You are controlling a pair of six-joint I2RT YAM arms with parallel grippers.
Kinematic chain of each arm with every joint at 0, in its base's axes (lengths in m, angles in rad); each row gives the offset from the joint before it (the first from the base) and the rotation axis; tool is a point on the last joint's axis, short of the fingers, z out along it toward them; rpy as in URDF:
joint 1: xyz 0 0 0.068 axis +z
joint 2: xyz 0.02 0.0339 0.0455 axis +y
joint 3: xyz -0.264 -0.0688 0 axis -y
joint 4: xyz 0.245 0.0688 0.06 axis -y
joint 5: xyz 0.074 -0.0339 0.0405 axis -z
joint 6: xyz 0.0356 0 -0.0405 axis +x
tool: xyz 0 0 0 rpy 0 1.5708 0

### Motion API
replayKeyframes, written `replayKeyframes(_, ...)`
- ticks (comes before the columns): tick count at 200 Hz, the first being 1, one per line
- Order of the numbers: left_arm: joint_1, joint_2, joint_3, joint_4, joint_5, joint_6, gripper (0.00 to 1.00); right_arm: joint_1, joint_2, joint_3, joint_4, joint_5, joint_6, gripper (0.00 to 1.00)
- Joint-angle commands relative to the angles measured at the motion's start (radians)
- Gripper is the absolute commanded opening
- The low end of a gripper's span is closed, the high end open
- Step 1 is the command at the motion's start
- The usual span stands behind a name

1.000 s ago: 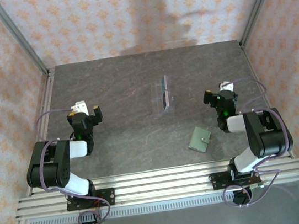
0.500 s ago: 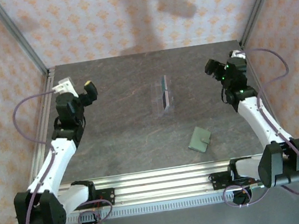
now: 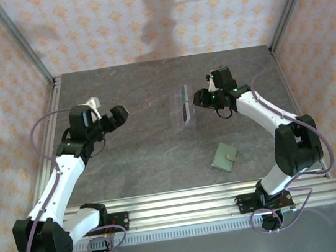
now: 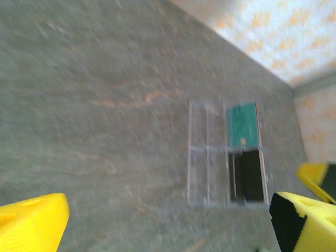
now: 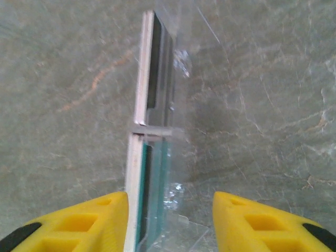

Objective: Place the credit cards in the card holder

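— Well, which arm is sitting nearer to the work on the tabletop [image 3: 141,161]?

— The right arm [image 3: 266,112] is. Its right hand [image 3: 199,99] is hovering just beside the clear stand [image 3: 183,106], on the stand's right side. The left hand [image 3: 118,115] is hanging well apart from it, fully released and holding nothing.

— And where are the credit cards [image 4: 243,126] lying?

— They are standing on edge in that stand, one behind the other, their row running from the near side toward the far wall. The card holder [image 3: 225,157] is lying folded nearer the bases, well apart from the stand.

— Is the right hand gripping anything?

— Not that I am seeing. Its fingers [image 5: 79,223] are standing partly released, one at each side of the cards' edge line. I am judging that the grasp is turning on this alignment.
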Motion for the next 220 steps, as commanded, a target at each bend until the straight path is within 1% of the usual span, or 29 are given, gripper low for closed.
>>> replayKeyframes(1, -0.044, 0.024, 0.008, -0.05, 0.09, 0.007, 0.99, 0.011, 0.007, 0.038, -0.079, -0.004, -0.006, 0.45)
replayKeyframes(16, -0.066, 0.056, 0.007, -0.05, 0.085, 0.04, 0.99, 0.018, 0.02, 0.031, -0.085, -0.032, -0.014, 0.43)
replayKeyframes(31, -0.069, 0.089, 0.024, -0.061, 0.094, 0.041, 0.99, 0.028, 0.036, 0.026, -0.075, -0.044, 0.0, 0.39)
replayKeyframes(46, -0.072, 0.102, 0.044, -0.077, 0.094, 0.049, 0.99, 0.037, 0.047, 0.035, -0.061, -0.055, 0.011, 0.39)
replayKeyframes(68, -0.072, 0.105, 0.028, -0.032, 0.067, 0.028, 0.99, 0.045, 0.067, 0.052, -0.051, -0.055, 0.011, 0.37)
replayKeyframes(86, -0.071, 0.13, 0.061, -0.076, 0.088, 0.043, 0.99, 0.046, 0.101, 0.07, -0.055, -0.051, 0.008, 0.29)
replayKeyframes(103, -0.074, 0.137, 0.055, -0.091, 0.072, 0.039, 0.99, 0.05, 0.127, 0.08, -0.056, -0.055, 0.002, 0.21)
replayKeyframes(119, -0.074, 0.141, 0.039, -0.07, 0.077, 0.023, 0.99, 0.053, 0.134, 0.076, -0.056, -0.044, -0.008, 0.2)
replayKeyframes(132, -0.073, 0.145, 0.052, -0.099, 0.099, 0.034, 0.99, 0.054, 0.145, 0.076, -0.058, -0.034, -0.015, 0.2)
replayKeyframes(142, -0.073, 0.142, 0.055, -0.119, 0.09, 0.046, 0.99, 0.054, 0.155, 0.084, -0.067, -0.024, -0.02, 0.2)
replayKeyframes(150, -0.074, 0.139, 0.049, -0.117, 0.075, 0.048, 0.99, 0.058, 0.161, 0.091, -0.073, -0.021, -0.032, 0.16)
replayKeyframes(163, -0.074, 0.14, 0.041, -0.105, 0.066, 0.047, 1.0, 0.068, 0.169, 0.102, -0.08, 0.002, -0.05, 0.15)
replayKeyframes(176, -0.073, 0.151, 0.061, -0.123, 0.088, 0.053, 0.99, 0.076, 0.179, 0.117, -0.083, 0.012, -0.062, 0.09)
replayKeyframes(189, -0.073, 0.154, 0.079, -0.146, 0.086, 0.057, 0.99, 0.078, 0.189, 0.138, -0.085, -0.011, -0.072, 0.03)
replayKeyframes(208, -0.074, 0.152, 0.072, -0.133, 0.055, 0.057, 0.99, 0.097, 0.194, 0.178, -0.098, -0.022, -0.117, 0.02)
replayKeyframes(220, -0.074, 0.158, 0.096, -0.177, 0.032, 0.073, 0.99, 0.117, 0.199, 0.206, -0.115, -0.014, -0.161, 0.02)
